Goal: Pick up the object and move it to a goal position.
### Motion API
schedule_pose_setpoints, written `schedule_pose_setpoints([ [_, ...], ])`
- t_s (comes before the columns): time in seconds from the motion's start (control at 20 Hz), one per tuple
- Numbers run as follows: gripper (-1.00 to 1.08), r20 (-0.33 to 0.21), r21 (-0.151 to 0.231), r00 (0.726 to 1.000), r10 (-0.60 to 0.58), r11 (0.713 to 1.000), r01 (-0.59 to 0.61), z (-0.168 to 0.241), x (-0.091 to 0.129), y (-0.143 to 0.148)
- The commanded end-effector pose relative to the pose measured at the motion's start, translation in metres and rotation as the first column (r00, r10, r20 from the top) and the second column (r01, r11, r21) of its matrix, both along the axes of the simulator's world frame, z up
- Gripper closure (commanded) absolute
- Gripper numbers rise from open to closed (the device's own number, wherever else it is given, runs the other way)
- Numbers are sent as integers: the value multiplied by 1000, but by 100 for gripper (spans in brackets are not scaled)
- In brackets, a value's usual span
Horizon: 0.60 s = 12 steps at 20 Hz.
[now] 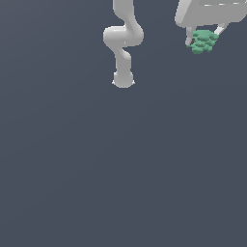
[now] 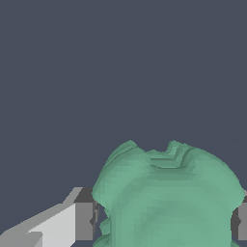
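Gripper (image 1: 202,40) is clamping the object (image 1: 203,41) across its sides — knobbly, apparently light, likely gripping securely.

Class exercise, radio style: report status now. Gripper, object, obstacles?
Gripper shut on green lump, fingers on both sides. Lump near top right of the exterior view. No obstacle visible.

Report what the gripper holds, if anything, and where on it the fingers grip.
The gripper holds the green cluster. In the wrist view its fingers press on opposite sides of the cluster, across its width.
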<state>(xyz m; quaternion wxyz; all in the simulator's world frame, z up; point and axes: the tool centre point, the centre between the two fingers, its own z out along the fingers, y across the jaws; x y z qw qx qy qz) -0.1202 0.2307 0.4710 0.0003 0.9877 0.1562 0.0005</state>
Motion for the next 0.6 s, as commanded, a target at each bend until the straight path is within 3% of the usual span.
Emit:
schedule_pose_setpoints([
  [0.0, 108, -1, 0, 1000, -1, 1000, 1, 11, -2, 7],
  [0.55, 108, -1, 0, 1000, -1, 1000, 1, 24, -3, 15],
])
